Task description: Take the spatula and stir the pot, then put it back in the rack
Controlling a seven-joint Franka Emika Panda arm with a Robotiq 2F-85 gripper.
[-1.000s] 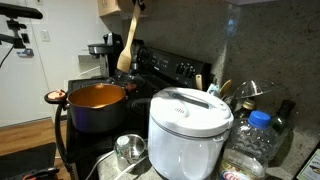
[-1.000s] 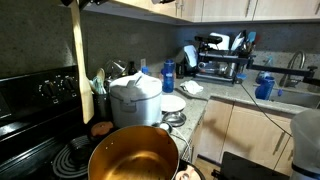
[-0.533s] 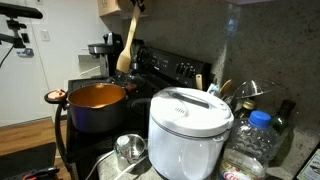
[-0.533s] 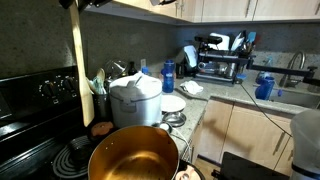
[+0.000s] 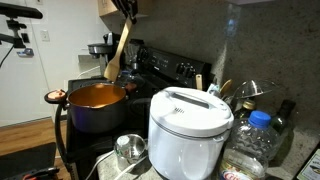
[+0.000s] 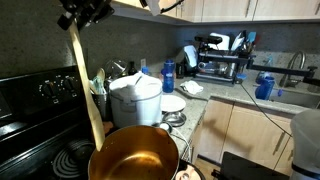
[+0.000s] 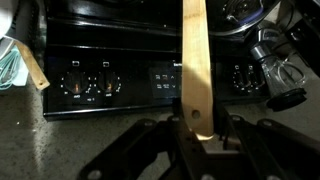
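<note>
My gripper (image 5: 127, 8) is shut on the handle end of the light tan wooden spatula (image 5: 118, 52) and holds it high over the stove; it also shows in an exterior view (image 6: 84, 12). The spatula (image 6: 82, 80) hangs tilted, blade down, its blade near the far rim of the dark blue pot (image 5: 96, 106) with the orange-copper inside (image 6: 135, 160). In the wrist view the spatula (image 7: 194, 60) runs up from between my fingers (image 7: 198, 128) over the stove's control panel.
A white rice cooker (image 5: 189, 128) and a small steel cup (image 5: 130, 150) stand near the pot. A utensil rack with wooden tips (image 6: 99, 88) is against the wall beside the stove. A water bottle (image 5: 252, 140) stands next to the cooker. Cabinets hang overhead.
The spatula's blade has come lower towards the pot's rim. My gripper has moved slightly with it.
</note>
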